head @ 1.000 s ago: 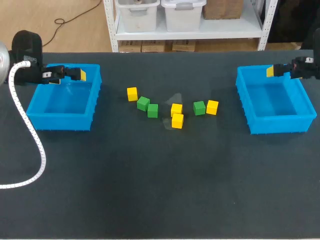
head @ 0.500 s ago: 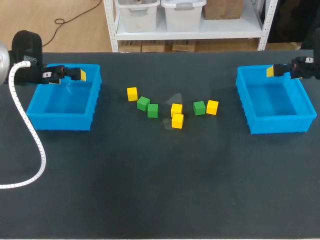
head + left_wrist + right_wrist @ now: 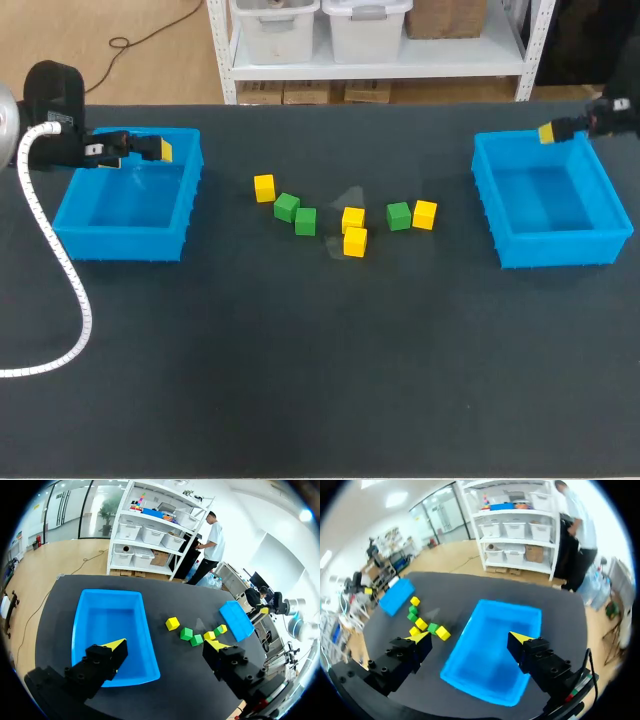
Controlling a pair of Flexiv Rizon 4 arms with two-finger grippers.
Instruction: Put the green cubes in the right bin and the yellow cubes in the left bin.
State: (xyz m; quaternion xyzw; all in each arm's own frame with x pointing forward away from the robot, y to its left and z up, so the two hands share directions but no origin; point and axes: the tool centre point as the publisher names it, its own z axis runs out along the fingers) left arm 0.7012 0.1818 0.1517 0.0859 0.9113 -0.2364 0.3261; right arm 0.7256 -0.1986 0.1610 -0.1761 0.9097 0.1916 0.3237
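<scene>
change: the right gripper (image 3: 556, 130) now sits a little farther back and outward than half a second ago, over the far rim of the right bin (image 3: 555, 256) rather than just inside it; the left gripper (image 3: 150, 148) has not shifted from the far end of the left bin (image 3: 120, 246); no cube has moved
meaning for the task: by my reading the sorting has not begun; both bins show only bare blue floor, and the right arm's small shift brings it no nearer the cubes
right gripper state: fingers spread wide with nothing between them (the right wrist view shows the bin floor through the gap)
left gripper state: fingers likewise spread and empty, with the left bin below and ahead of them
where the cubes are: all seven lie on the table (image 3: 320, 380) between the two bins, well apart from either; three green cubes (image 3: 306, 221) and four yellow cubes (image 3: 264, 187) are mixed together
long axis: a single cube has none; the group forms a loose row running left to right across the table, from bin towards bin
facing: most cubes sit roughly square to the table edge; the leftmost green one is turned at an angle; two yellow ones in the middle touch, one in front of the other
bins: both open upward; their longer sides seem to run away from the robot
</scene>
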